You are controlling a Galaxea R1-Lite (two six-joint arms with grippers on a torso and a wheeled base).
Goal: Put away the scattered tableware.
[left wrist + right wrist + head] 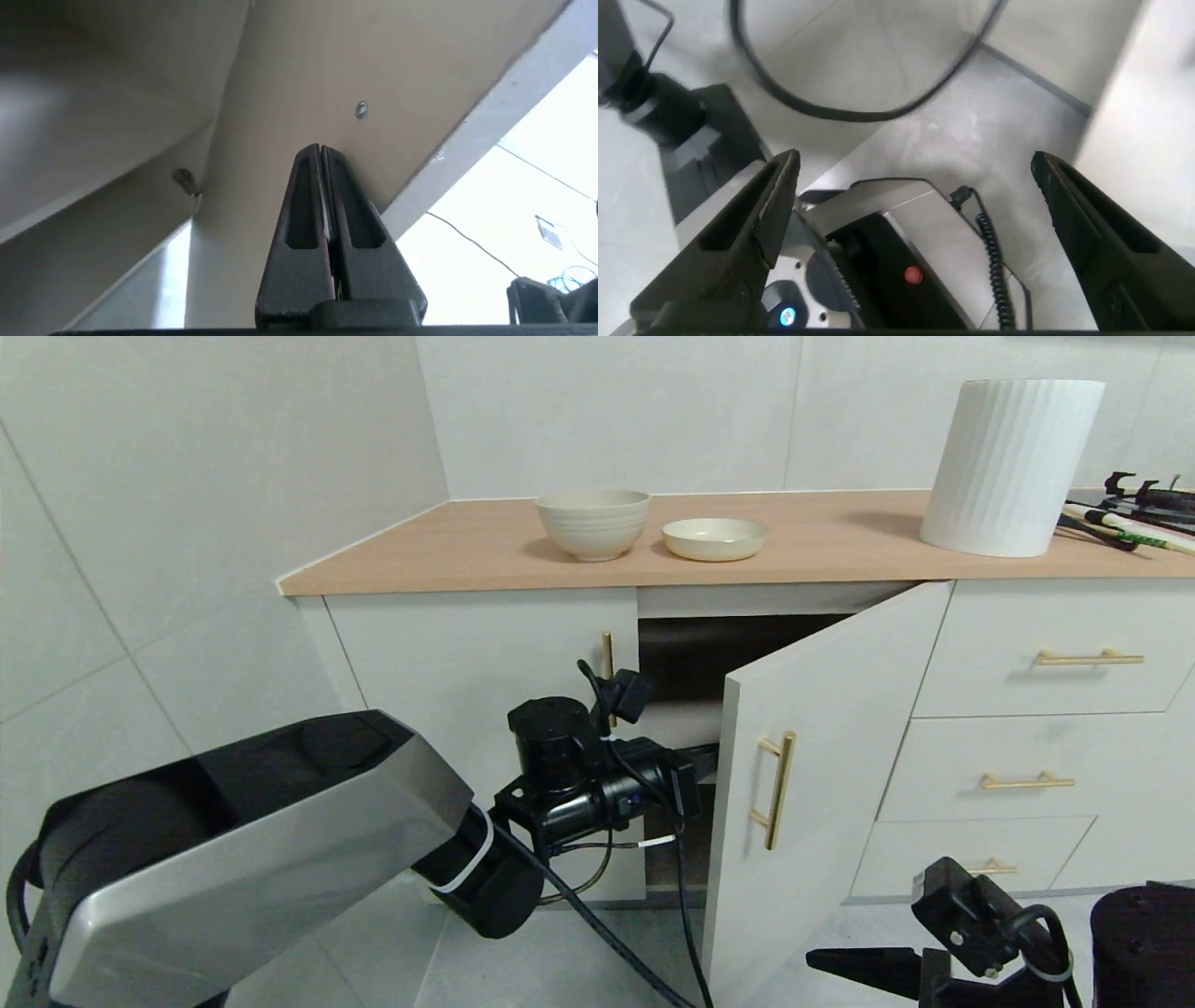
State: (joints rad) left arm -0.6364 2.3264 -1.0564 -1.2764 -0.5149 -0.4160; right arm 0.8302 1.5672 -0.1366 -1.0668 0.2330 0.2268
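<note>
A ribbed bowl and a shallow dish sit side by side, close but apart, near the front of the wooden table. Farther right stands a tall white ribbed container, with some utensils lying just beyond it. Below the dish, a cupboard door hangs open. The left end effector is clenched, empty, inside that cupboard. The right end effector is spread wide, low over the floor.
</note>
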